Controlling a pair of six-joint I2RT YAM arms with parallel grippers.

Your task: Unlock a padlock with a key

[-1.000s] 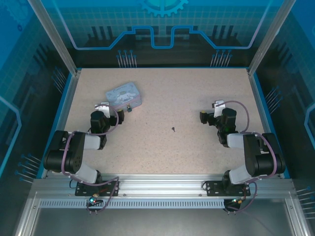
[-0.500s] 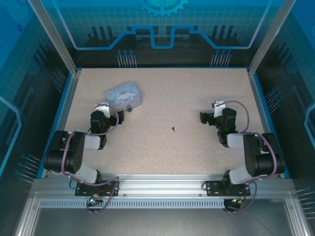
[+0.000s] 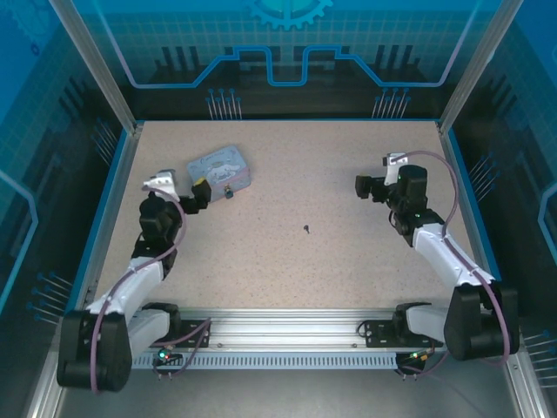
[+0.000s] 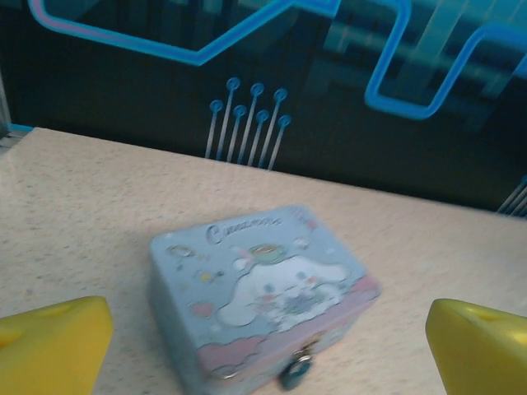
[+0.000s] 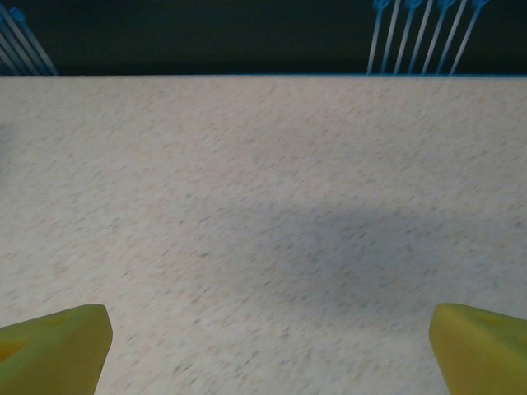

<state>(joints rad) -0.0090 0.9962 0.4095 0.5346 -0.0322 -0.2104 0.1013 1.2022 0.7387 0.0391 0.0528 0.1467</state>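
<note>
Cinnamoroll tin (image 4: pixel 255 288) sits on speckled table (image 3: pixel 348 157), the padlock (image 4: pixel 294 372) hanging at its front latch. L gripper (image 3: pixel 198 194) faces tin, yellow fingers (image 4: pixel 49 346) spread wide, lock centred btwn them. The key (image 3: pixel 307 229) lies well right of tin, nearer arm bases. R gripper (image 3: pixel 364 187), far right of tin, also wide apart, holding nothing.

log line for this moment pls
phase: pre-grasp | left gripper: open, facing padlock on tin front | right gripper: open, empty | key: loose on table
</note>
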